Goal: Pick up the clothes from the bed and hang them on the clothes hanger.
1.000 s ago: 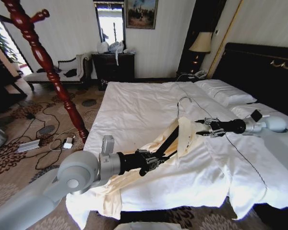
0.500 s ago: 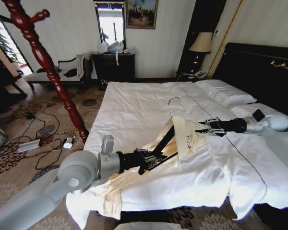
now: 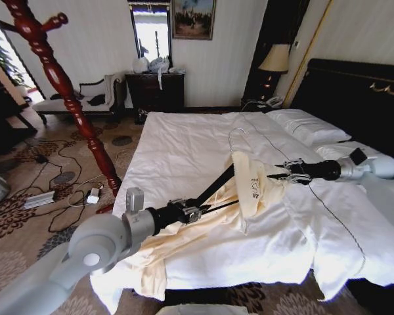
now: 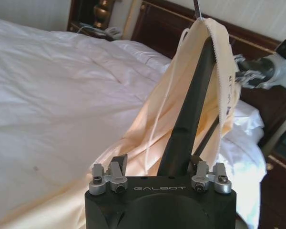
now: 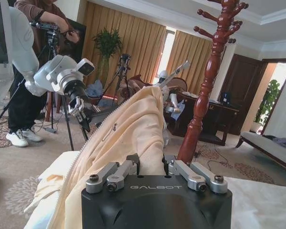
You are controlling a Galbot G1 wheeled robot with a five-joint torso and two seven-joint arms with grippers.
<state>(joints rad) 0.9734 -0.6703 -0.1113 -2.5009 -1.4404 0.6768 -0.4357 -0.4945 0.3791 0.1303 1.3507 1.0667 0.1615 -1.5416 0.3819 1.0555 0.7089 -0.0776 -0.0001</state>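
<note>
1. At one end of the slim black clothes hanger (image 3: 218,184), the left gripper (image 3: 188,211) is opening around it, and the hanger tilts up over the bed (image 3: 184,151).
2. Thin silver hook (image 3: 234,134) rises from the hanger's raised top.
3. Clothes (image 3: 253,187): pale cream, silky, wrinkled; collar draped over the hanger's top, the rest trailing down the rumpled white duvet to the near edge.
4. Right gripper (image 3: 274,176), fingers pinched shut on the fabric's edge beside the hanger.
</note>
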